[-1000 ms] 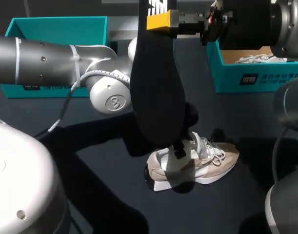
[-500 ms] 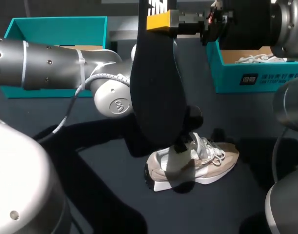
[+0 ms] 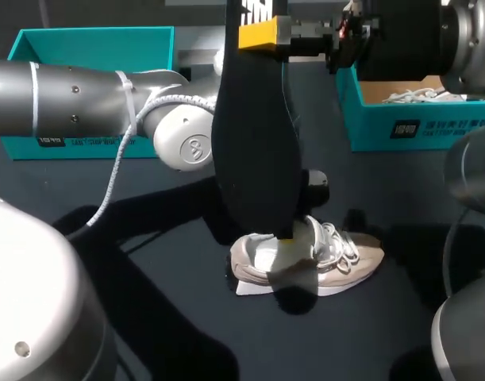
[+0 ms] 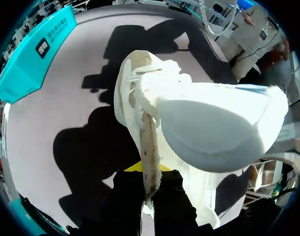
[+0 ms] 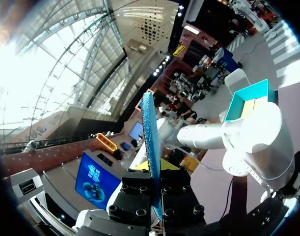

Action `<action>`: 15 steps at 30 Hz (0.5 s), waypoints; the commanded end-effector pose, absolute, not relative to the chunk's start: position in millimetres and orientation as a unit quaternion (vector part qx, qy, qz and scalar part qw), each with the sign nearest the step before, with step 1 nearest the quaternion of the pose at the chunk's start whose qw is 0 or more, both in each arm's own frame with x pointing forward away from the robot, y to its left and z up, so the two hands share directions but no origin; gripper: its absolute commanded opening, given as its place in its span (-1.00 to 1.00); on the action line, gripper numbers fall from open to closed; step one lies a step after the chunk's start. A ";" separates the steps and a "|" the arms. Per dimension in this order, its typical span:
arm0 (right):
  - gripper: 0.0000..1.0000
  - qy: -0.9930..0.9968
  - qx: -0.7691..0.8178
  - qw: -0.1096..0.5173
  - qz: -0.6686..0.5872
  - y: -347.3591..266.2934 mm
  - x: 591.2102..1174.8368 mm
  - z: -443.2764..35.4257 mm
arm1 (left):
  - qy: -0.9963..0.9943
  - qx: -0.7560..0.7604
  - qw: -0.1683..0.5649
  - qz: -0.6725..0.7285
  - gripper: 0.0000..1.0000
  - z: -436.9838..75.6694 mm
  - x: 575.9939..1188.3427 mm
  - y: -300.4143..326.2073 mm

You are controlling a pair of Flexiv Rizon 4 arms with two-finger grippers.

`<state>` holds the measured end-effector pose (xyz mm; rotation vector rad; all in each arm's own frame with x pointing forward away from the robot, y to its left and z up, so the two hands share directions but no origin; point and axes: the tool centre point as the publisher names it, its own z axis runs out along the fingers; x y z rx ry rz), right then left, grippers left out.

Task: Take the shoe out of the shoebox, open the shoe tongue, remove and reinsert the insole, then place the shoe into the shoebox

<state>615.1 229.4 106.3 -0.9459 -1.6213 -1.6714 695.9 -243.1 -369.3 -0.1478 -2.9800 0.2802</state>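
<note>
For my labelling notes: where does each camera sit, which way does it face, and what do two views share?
Head view: above and behind, looking down on the table; left arm and right arm show.
Left wrist view: on that wrist, looking along its fingers, shut on the shoe.
Right wrist view: on that wrist, facing the room; its fingers hold the insole; left arm shows.
Shared: shoe, head and left wrist; insole, head and right wrist.

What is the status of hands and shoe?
Left hand shut on upper edge of beige-and-white sneaker, on table. Right hand shut on long black insole, upright above sneaker. Insole hides left hand from head view.
</note>
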 end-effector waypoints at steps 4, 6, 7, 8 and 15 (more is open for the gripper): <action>-1.00 -0.613 -0.359 0.309 -0.632 234.8 616.6 107.5 | -0.957 -0.227 0.158 0.087 -1.00 -342.6 709.7 -261.6; -1.00 -0.613 -0.359 0.309 -0.632 234.8 616.6 107.5 | -0.954 -0.231 0.157 0.106 -1.00 -338.6 708.8 -265.0; -1.00 -0.613 -0.359 0.309 -0.632 234.8 616.6 107.5 | -0.954 -0.231 0.157 0.106 -1.00 -338.6 708.8 -265.0; -1.00 -0.613 -0.359 0.309 -0.632 234.8 616.6 107.5 | -0.954 -0.231 0.157 0.106 -1.00 -338.6 708.8 -265.0; -1.00 -0.613 -0.359 0.309 -0.632 234.8 616.6 107.5 | -0.954 -0.231 0.157 0.106 -1.00 -338.6 708.8 -265.0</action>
